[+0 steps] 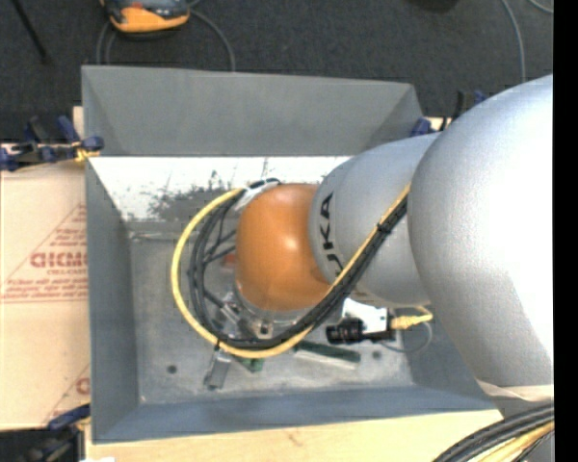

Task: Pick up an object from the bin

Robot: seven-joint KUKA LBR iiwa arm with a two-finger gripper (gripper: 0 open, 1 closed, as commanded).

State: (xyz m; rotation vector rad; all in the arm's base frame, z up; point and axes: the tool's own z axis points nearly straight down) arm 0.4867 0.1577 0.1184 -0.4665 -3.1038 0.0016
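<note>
Here your gripper (226, 346) hangs low in the bin (116, 287), near its front wall, beneath the orange wrist cover (275, 248); you cannot tell whether it is clenched or released. A dark green strip (325, 352) lies on the floor near it

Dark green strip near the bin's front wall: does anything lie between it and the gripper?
A small green thing does. The gripper sits low at the left end of the dark green strip, which lies flat on the bin floor. The arm's orange cover hides part of that spot, so something small could be missed.
</note>
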